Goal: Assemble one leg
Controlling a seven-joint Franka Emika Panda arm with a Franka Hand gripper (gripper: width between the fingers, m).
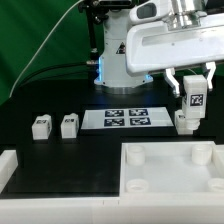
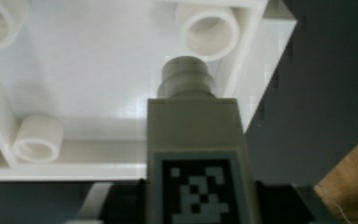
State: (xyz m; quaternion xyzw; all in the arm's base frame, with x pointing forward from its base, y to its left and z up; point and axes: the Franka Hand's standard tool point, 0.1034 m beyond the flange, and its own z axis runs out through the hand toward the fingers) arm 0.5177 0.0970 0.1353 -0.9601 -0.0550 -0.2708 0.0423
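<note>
My gripper (image 1: pixel 192 92) is shut on a leg (image 1: pixel 196 101), a small white block with a black-and-white tag facing the camera. It hangs above the far right corner of the white tray (image 1: pixel 205 153). In the wrist view the held leg (image 2: pixel 194 130) runs out from between the dark fingers (image 2: pixel 130 203), with its round peg end over the tray (image 2: pixel 105 90), right beside a round socket (image 2: pixel 213 32). Two more legs (image 1: pixel 41 125) (image 1: pixel 69 125) stand on the black table at the exterior view's left. Another white piece (image 1: pixel 185 122) shows just under the held leg; I cannot tell whether it is separate.
The marker board (image 1: pixel 125 118) lies flat on the table behind the tray. The arm's base (image 1: pixel 120 60) stands behind it. A white raised edge (image 1: pixel 6 165) runs along the near left. A green curtain closes the back.
</note>
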